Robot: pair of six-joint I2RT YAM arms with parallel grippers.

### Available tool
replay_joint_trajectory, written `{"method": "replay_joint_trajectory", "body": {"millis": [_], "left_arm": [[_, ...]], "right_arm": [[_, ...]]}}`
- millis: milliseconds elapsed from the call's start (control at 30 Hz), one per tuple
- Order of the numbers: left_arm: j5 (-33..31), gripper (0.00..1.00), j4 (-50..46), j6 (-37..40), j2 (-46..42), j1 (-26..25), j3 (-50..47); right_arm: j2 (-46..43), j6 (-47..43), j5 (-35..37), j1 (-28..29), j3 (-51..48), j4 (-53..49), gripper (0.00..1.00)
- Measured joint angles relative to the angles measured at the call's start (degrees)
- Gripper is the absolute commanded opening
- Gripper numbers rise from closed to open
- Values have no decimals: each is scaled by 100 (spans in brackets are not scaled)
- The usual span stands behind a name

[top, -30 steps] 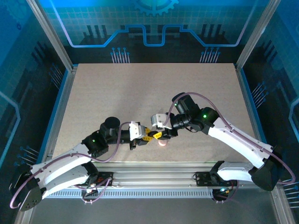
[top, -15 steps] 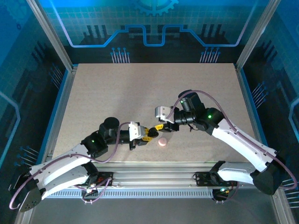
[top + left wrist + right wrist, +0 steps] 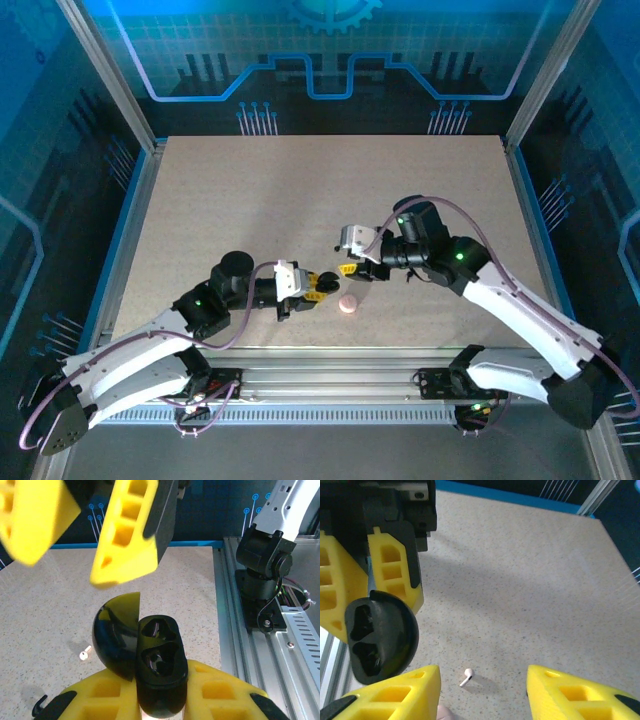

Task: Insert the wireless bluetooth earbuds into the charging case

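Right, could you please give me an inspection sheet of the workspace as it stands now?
Surface: speckled beige table, no spills seen.
Job's things: black case open, both sockets empty; white earbud loose on the table; pink case on the table near the grippers.
Clutter: nothing seen.
Grippers: left gripper shut on the black case; right gripper open, close beside it.
Cables: cables loop along both arms, away from the fingers.
Surroundings: aluminium frame, blue panels.
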Motion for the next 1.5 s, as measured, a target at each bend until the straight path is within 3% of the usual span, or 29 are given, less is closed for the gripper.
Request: {"method": "replay_joint_trajectory", "body": {"millis": [233, 600, 1233, 1500], "left_arm": [[-15, 18, 129, -103, 0, 0, 0], [-15, 18, 129, -105, 7, 0, 0], [-151, 17, 190, -107, 4, 0, -15], [-313, 14, 483, -275, 4, 0, -164]], "right_arm": [[-566, 109, -330, 24, -260, 162, 52], [-50, 133, -599, 249, -267, 245, 53], [157, 398, -212, 267, -205, 459, 53], [125, 468, -214, 214, -205, 501, 58]]}}
